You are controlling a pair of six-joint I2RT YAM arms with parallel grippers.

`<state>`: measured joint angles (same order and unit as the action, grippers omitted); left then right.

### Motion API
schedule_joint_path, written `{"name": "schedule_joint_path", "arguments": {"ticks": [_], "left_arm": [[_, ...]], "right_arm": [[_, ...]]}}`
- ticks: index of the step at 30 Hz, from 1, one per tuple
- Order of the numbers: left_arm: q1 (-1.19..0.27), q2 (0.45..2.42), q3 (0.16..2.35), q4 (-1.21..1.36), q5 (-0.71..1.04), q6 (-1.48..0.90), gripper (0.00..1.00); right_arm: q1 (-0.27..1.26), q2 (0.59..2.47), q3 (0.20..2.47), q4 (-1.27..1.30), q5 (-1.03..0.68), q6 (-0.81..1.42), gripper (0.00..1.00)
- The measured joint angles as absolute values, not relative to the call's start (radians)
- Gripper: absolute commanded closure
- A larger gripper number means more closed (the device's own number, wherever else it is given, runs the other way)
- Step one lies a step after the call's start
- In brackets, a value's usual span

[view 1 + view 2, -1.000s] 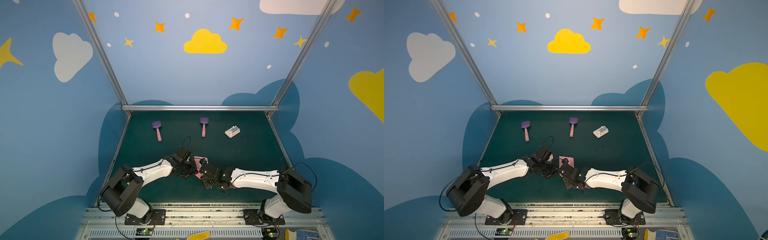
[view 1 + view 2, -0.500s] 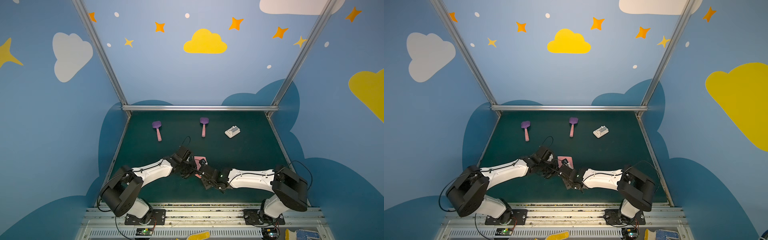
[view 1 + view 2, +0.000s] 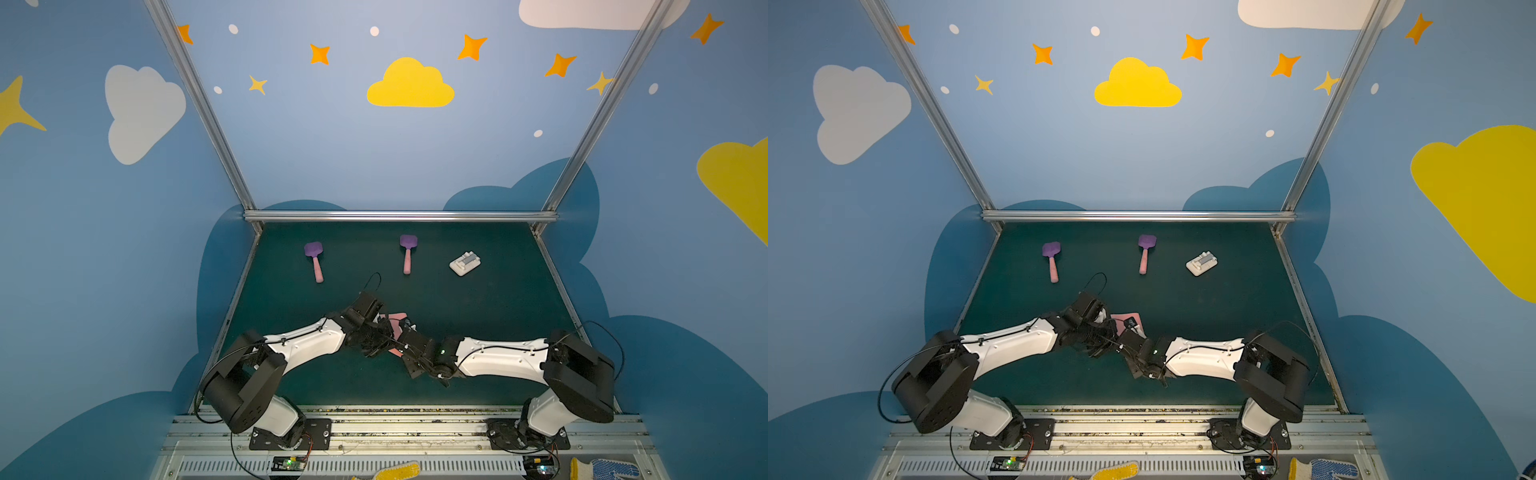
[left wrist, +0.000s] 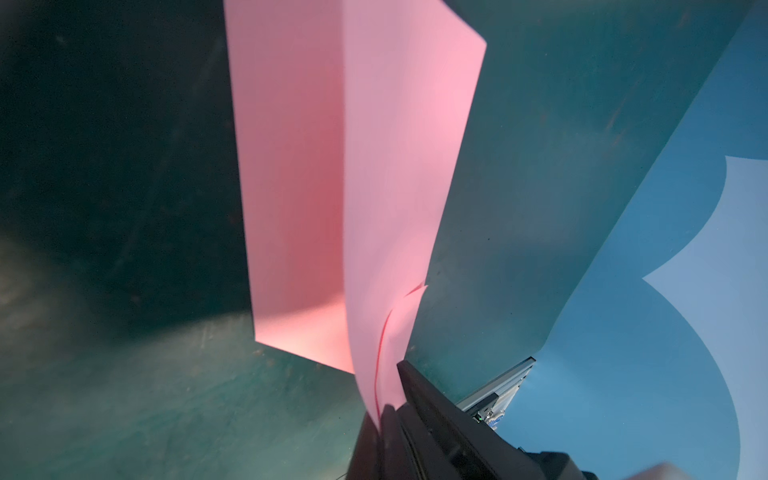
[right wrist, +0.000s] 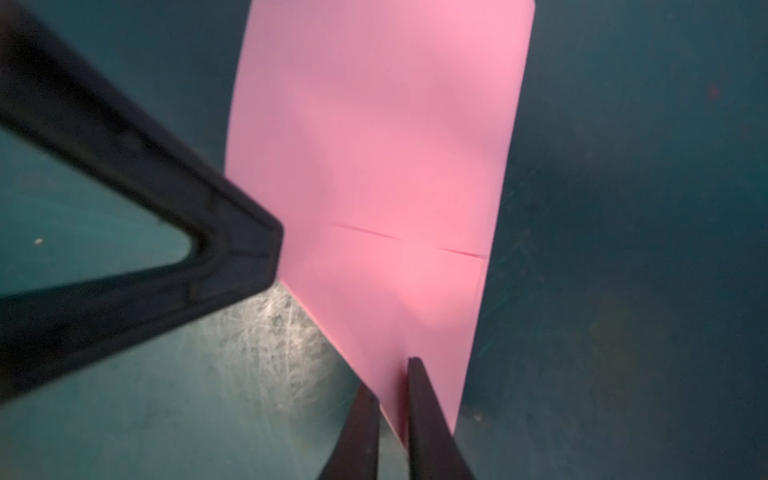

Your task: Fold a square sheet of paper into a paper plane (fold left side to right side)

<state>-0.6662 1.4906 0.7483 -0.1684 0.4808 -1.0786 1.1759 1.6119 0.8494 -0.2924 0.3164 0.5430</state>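
Left hand (image 4: pixel 395 392) and right hand (image 5: pixel 390 376) are both pinched shut on the near end of the square sheet of paper (image 5: pixel 374 145), half-folded, running lengthwise away from them, mid-front on the green surface (image 3: pixel 478 316)

Both top views hang high above and well back from the square sheet of paper (image 3: pixel 398 317), looking down and forward and sharing the whole green table (image 3: pixel 498 311) around it. The wrist cameras sit close against the sheet, sighting along the left gripper (image 4: pixel 392 386) and the right gripper (image 5: pixel 392 374) from opposite sides.
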Motion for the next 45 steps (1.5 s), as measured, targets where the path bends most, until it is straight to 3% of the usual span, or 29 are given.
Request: {"name": "schedule_joint_path", "arguments": {"ticks": [4, 8, 13, 18, 23, 35, 45], "left_arm": [[-0.666, 1.494, 0.754, -0.17, 0.485, -1.072, 0.96], [-0.662, 1.499, 0.777, -0.185, 0.485, -1.045, 0.7], [-0.646, 1.484, 0.836, -0.25, 0.459, -0.981, 0.53], [-0.616, 1.419, 0.854, -0.321, 0.416, -0.926, 0.51], [-0.603, 1.382, 0.847, -0.359, 0.385, -0.889, 0.55], [-0.625, 1.448, 0.789, -0.289, 0.394, -0.919, 0.29], [-0.642, 1.537, 0.821, -0.248, 0.392, -0.985, 0.23]], "right_arm": [[1.165, 1.612, 0.847, -0.286, 0.303, 0.545, 1.0], [1.134, 1.612, 0.824, -0.245, 0.244, 0.546, 1.0], [1.08, 1.601, 0.777, -0.181, 0.126, 0.558, 1.0], [1.007, 1.573, 0.712, -0.076, -0.029, 0.594, 1.0], [0.933, 1.559, 0.659, 0.004, -0.165, 0.638, 1.0], [0.911, 1.548, 0.649, 0.01, -0.248, 0.652, 1.0], [0.913, 1.548, 0.669, -0.023, -0.248, 0.647, 0.99]]}}
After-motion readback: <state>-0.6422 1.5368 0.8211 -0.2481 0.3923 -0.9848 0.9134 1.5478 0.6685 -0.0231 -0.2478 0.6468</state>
